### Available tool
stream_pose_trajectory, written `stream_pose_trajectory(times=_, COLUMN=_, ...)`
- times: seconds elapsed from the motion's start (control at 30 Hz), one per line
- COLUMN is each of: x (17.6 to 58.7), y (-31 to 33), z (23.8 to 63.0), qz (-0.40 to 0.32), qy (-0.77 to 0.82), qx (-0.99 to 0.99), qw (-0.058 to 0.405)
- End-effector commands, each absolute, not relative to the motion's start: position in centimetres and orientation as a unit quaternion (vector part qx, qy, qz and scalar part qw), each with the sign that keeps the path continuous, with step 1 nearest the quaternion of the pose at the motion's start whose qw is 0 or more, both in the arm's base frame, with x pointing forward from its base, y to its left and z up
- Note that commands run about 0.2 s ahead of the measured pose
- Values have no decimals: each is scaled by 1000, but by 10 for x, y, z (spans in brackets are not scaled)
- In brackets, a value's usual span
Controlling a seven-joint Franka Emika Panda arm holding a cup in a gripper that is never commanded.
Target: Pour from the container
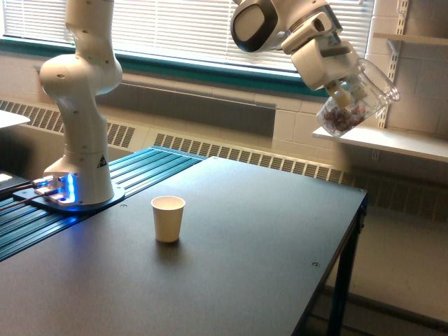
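Pincer point(348, 89) high up at the exterior view's upper right, pinching the container point(357, 101) (a clear jar, thick rim). Jar is held in the air, tilted, rim end pointing up toward the exterior view's right, base lower and toward the left. Small reddish-brown and pale pieces sit in the lower part of it, visible through the wall. One pale fingertip shows against the jar wall; the other I can't make out.

White paper cup point(168, 218) stands upright on the dark desk point(266, 266), open mouth up, well apart from the jar (jar is high above and off toward the exterior view's right, past the cup). What's inside the cup can't be told from this angle.

Arm base point(73, 182) sits at the exterior view's left on a ribbed blue-lit strip beside the desk, blue light glowing at its foot. Window blinds point(175, 28) behind, a white shelf point(392, 140) on the wall just under the jar.
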State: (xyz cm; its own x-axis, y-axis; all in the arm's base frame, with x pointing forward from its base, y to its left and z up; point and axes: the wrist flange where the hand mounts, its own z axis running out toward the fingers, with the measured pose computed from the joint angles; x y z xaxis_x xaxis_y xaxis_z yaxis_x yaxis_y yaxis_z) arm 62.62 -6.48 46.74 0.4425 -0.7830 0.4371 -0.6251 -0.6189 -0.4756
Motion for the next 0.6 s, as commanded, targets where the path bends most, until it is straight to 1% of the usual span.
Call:
stream_pose_trajectory(times=0.03, x=622, y=-64, z=447, qz=-262, qy=395, qx=-873, qw=113)
stream_pose_trajectory(times=0.1, x=621, y=-68, z=445, qz=-255, qy=395, qx=-876, qw=110)
stream_pose_trajectory(times=0.2, x=621, y=-73, z=439, qz=-241, qy=411, qx=-870, qw=127)
stream_pose_trajectory(times=0.37, x=615, y=-81, z=422, qz=-223, qy=416, qx=-872, qw=129)
stream_pose_trajectory(times=0.47, x=602, y=-87, z=406, qz=-209, qy=443, qx=-859, qw=149)
stream_pose_trajectory(times=0.53, x=589, y=-87, z=397, qz=-202, qy=443, qx=-861, qw=147)
stream_pose_trajectory(times=0.6, x=579, y=-87, z=403, qz=-212, qy=443, qx=-857, qw=154)
